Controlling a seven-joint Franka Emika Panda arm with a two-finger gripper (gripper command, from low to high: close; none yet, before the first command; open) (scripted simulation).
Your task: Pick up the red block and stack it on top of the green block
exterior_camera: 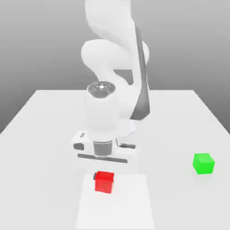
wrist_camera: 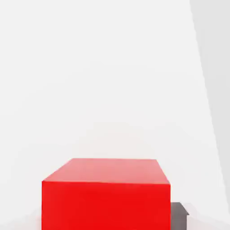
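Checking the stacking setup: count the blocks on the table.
2. The red block sits just below the arm's hand; the green block stands apart toward the exterior view's right. The arm could hide others.

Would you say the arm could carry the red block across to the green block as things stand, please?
Probably yes. The gripper sits down at the red block, not holding it yet, and the green block stands alone toward the exterior view's right, with bare white table between them and nothing on top of it.
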